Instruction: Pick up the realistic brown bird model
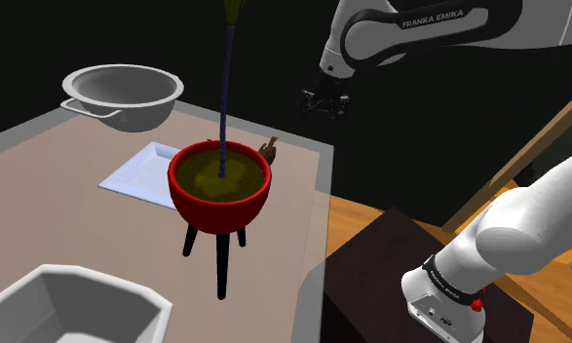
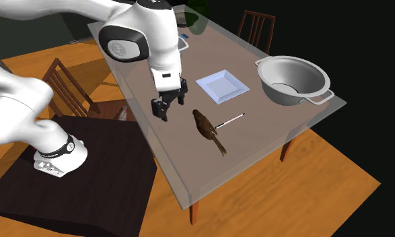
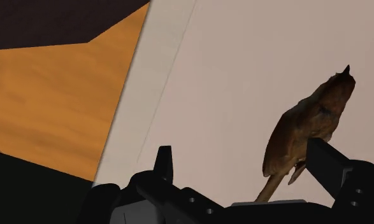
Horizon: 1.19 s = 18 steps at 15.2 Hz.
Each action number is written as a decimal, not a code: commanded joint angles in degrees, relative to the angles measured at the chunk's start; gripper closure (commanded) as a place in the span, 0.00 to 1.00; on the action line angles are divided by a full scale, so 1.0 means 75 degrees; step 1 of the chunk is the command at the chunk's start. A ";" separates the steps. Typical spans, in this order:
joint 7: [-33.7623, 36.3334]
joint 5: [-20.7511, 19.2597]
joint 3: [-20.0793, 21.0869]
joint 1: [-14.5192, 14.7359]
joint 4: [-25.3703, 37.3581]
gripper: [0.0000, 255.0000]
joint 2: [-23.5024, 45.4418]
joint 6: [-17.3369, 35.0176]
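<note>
The brown bird model rests unheld on the counter, near its long edge. It has a dark brown back, tawnier flanks, a small pointed beak and a long narrow tail.

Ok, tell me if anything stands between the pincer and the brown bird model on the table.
Nothing visible does. The open black two-finger pincer hangs over the bare beige tabletop just beside the brown bird model. The thin pale rod lies on the bird's far side, away from the pincer.
</note>
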 commanded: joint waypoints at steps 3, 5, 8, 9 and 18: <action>0.0822 -0.0244 0.0157 0.0039 0.0663 0.00 0.1221 0.0514; 0.1198 -0.0387 0.0178 0.0079 0.1070 0.00 0.1822 0.0678; 0.1730 -0.0597 0.0154 0.0173 0.1762 0.00 0.2732 0.0849; 0.1897 -0.0662 0.0133 0.0211 0.2016 0.00 0.3037 0.0887; 0.2562 -0.0924 -0.0039 0.0425 0.3117 0.00 0.4571 0.1260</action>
